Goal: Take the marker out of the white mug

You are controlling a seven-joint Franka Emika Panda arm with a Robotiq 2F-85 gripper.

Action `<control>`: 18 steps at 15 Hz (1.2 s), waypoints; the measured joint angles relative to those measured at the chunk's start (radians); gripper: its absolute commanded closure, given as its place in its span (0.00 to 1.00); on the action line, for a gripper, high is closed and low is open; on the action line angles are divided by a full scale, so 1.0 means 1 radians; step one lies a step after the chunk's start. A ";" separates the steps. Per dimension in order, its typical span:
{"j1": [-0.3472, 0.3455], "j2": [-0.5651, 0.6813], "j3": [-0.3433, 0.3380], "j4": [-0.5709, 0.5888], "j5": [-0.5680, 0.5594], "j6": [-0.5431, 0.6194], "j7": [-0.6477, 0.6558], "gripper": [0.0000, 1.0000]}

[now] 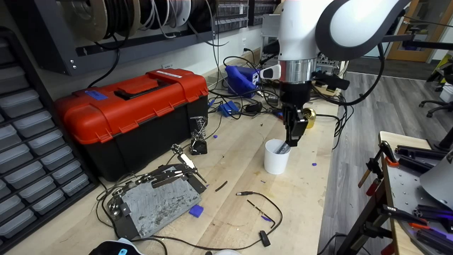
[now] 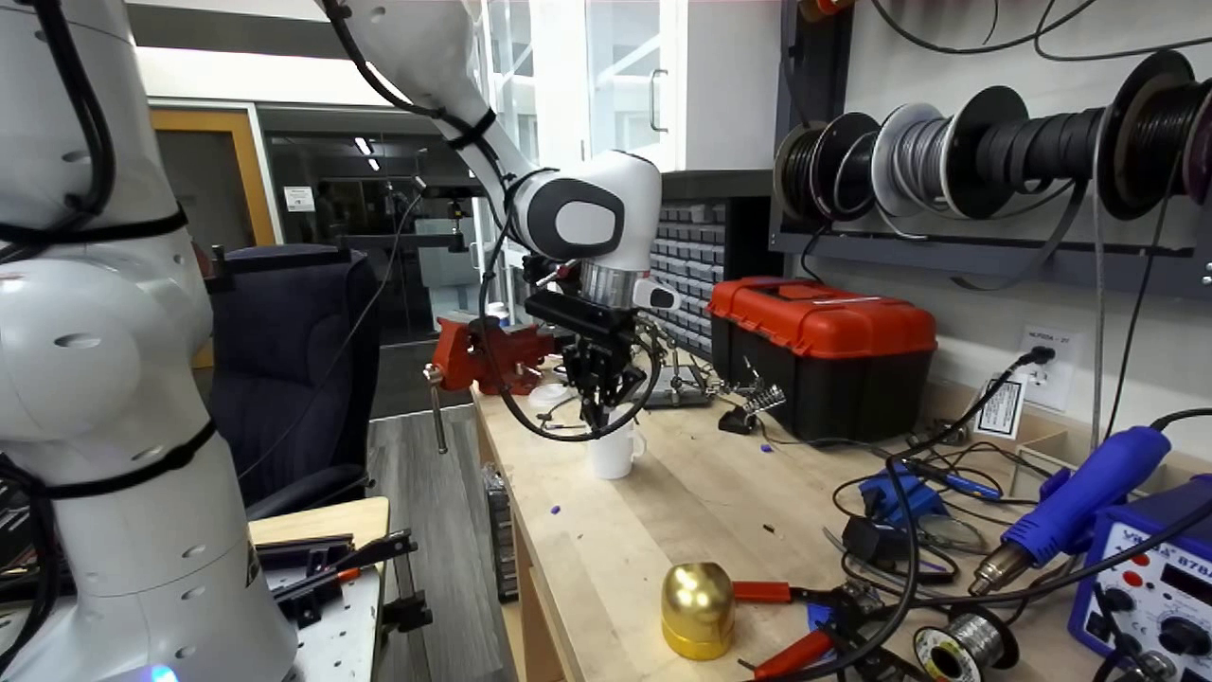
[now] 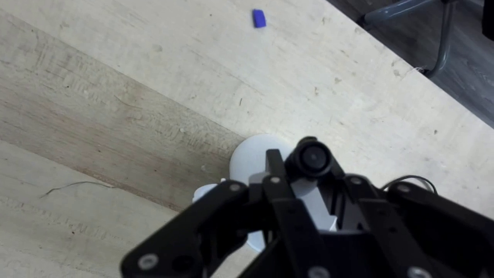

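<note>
The white mug (image 1: pixel 276 163) stands upright on the wooden bench; it also shows in an exterior view (image 2: pixel 614 460) and in the wrist view (image 3: pixel 252 152). The marker (image 1: pixel 283 148) leans in the mug, its grey body showing at the rim. Its round black end (image 3: pixel 312 158) sits between my fingertips in the wrist view. The orange-red tip is hidden. My gripper (image 1: pixel 293 140) points down just above the mug's rim, its fingers closed on the marker's upper end. In an exterior view the gripper (image 2: pixel 597 407) hides the marker.
A red and black toolbox (image 1: pixel 141 113) stands against the wall. A soldering holder with a grey plate (image 1: pixel 161 202) and a loose cable (image 1: pixel 272 203) lie nearer. A gold dome (image 2: pixel 698 611), pliers (image 2: pixel 795 654) and a blue soldering station (image 2: pixel 1155 568) are at the other end.
</note>
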 measured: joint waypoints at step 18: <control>-0.004 -0.128 0.007 0.094 -0.154 -0.188 0.065 0.94</control>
